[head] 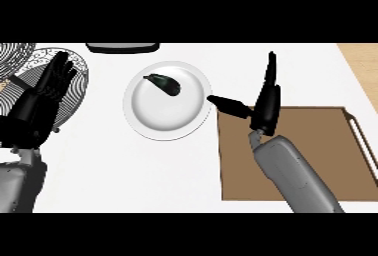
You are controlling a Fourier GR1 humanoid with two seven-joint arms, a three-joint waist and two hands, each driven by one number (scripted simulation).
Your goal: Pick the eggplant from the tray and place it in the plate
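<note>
The dark eggplant [165, 84] lies on the white plate [167, 117], in its upper part. My right hand [264, 102] stands edge-on just right of the plate, over the left edge of the brown tray [317, 155]. Its fingers are straight and point up, its thumb reaches toward the plate's rim, and it holds nothing. My left hand [40, 100] shows at the far left, open with fingers up, resting.
A wire rack or basket [81, 75] with dark curved bars sits behind my left hand at the upper left. A dark flat object [123, 47] lies at the counter's far edge above the plate. A wooden surface [363, 60] borders the counter at the upper right.
</note>
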